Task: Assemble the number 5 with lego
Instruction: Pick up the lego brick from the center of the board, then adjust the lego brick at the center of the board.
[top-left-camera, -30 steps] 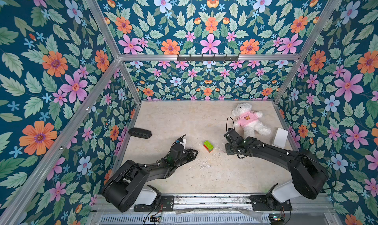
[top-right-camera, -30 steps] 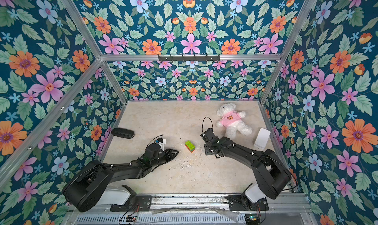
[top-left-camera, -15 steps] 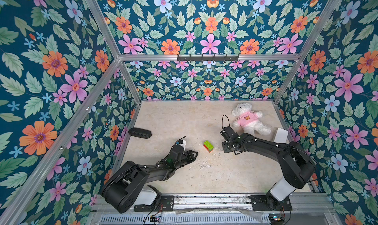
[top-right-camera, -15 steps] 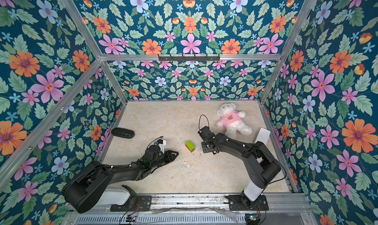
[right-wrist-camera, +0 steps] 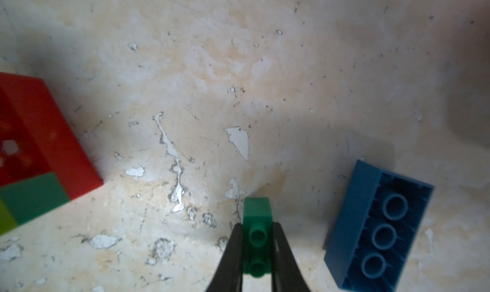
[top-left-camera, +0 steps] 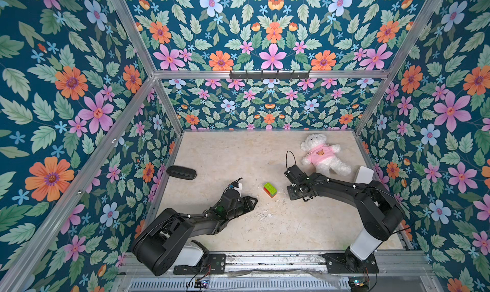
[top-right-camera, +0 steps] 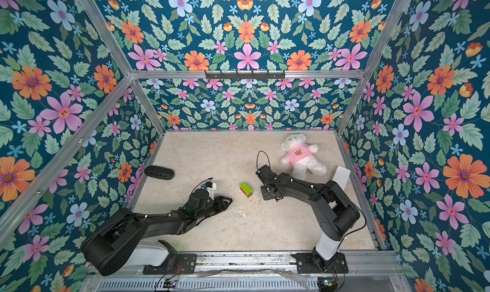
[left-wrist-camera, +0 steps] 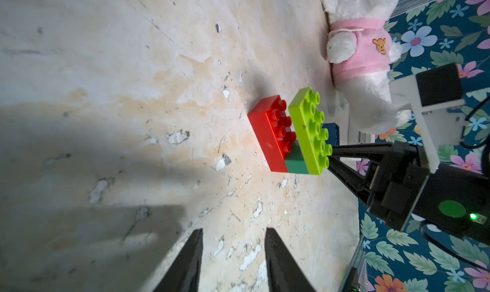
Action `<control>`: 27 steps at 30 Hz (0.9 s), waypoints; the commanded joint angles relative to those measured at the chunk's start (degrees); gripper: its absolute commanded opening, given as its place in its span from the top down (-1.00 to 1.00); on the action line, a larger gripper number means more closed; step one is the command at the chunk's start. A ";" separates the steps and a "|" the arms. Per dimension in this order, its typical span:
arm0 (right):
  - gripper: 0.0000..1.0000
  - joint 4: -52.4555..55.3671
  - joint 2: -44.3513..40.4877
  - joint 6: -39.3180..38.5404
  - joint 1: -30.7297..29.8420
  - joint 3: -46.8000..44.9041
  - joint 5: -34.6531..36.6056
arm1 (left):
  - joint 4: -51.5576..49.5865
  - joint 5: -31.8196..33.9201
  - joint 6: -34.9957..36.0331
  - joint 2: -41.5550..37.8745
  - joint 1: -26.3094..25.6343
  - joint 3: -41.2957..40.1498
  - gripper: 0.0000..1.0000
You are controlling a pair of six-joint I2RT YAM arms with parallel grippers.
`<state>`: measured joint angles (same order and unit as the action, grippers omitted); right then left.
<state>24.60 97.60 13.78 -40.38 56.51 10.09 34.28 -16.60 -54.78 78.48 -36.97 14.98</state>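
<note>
place: robot lab cell | cues: alu frame [top-left-camera: 185,74], floral-print walls [top-left-camera: 66,91], 2 arms [top-left-camera: 339,189] bolted to rail [top-left-camera: 273,258]

On the table [top-left-camera: 225,150], a three-brick stack [top-left-camera: 270,190] stands in the middle, between the left gripper [top-left-camera: 252,201] and the right gripper [top-left-camera: 293,195]. A small brick [right-wrist-camera: 257,216] sits clamped between the right gripper's fingers, with a loose long brick [right-wrist-camera: 371,224] just beside it. A teddy [top-left-camera: 322,155] lies behind them, toward the right. An oval object [top-left-camera: 181,172] lies by the left wall, and a panel [top-left-camera: 364,174] is by the right wall.
</note>
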 commanded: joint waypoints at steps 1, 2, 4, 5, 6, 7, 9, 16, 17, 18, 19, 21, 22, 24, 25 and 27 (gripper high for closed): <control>0.78 0.33 -0.27 -0.51 -0.05 -0.16 -0.24 | 0.76 0.65 0.12 -0.14 -0.16 -0.13 0.16; 0.81 0.19 -0.21 -0.51 -0.05 -0.39 -0.46 | 0.81 0.78 0.03 -0.08 -0.21 -0.13 0.16; 0.88 -0.20 -0.50 -0.38 -0.05 -0.62 -0.91 | 0.81 0.86 -0.06 -0.17 -0.23 -0.27 0.16; 0.90 -0.91 -1.06 -0.35 -0.13 -0.82 -1.86 | 0.77 0.93 -0.06 -0.26 -0.25 -0.24 0.16; 0.91 -1.93 -1.90 -0.42 -0.21 -1.14 -3.22 | 0.74 0.96 -0.06 -0.35 -0.23 -0.35 0.16; 0.91 -3.05 -2.19 -0.55 -0.38 -1.53 -4.34 | 0.76 1.10 -0.09 -0.49 -0.24 -0.35 0.16; 0.91 -5.46 -4.91 -0.82 -1.11 -1.88 -6.69 | 0.60 1.22 -0.06 -0.51 -0.26 -0.26 0.16; 0.92 -8.29 -0.80 -2.88 -2.89 0.63 -8.06 | 0.37 1.79 -0.48 -1.15 -0.24 -0.77 0.16; 0.92 -8.34 -0.11 -3.18 -2.94 1.25 -8.15 | 0.05 1.94 -0.37 -1.46 -0.29 -0.75 0.16; 0.92 -8.55 0.42 -3.32 -2.92 1.55 -8.20 | -0.28 2.12 -0.38 -1.80 -0.28 -0.87 0.16; 0.92 -8.85 0.86 -3.50 -2.97 1.71 -8.58 | -0.61 2.19 -0.26 -2.31 -0.27 -0.99 0.16; 0.92 -9.23 1.55 -3.74 -3.32 2.39 -9.17 | -1.47 2.58 -0.07 -3.12 -0.25 -1.10 0.16; 0.92 -9.22 1.87 -3.81 -3.68 2.83 -9.29 | -1.96 2.78 0.03 -3.44 -0.23 -1.14 0.15; 0.92 -9.13 2.58 -4.09 -4.57 3.50 -9.32 | -2.53 3.19 0.12 -3.98 -0.23 -1.29 0.15; 0.92 -9.22 2.70 -4.20 -5.07 3.76 -9.15 | -2.56 3.30 0.12 -4.25 -0.23 -1.34 0.16; 0.93 -9.27 3.26 -4.33 -5.71 4.16 -9.11 | -2.73 3.63 0.17 -4.46 -0.27 -1.45 0.16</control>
<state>16.08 100.42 10.39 -45.52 60.12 1.48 32.32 -14.04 -55.18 74.32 -37.21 13.63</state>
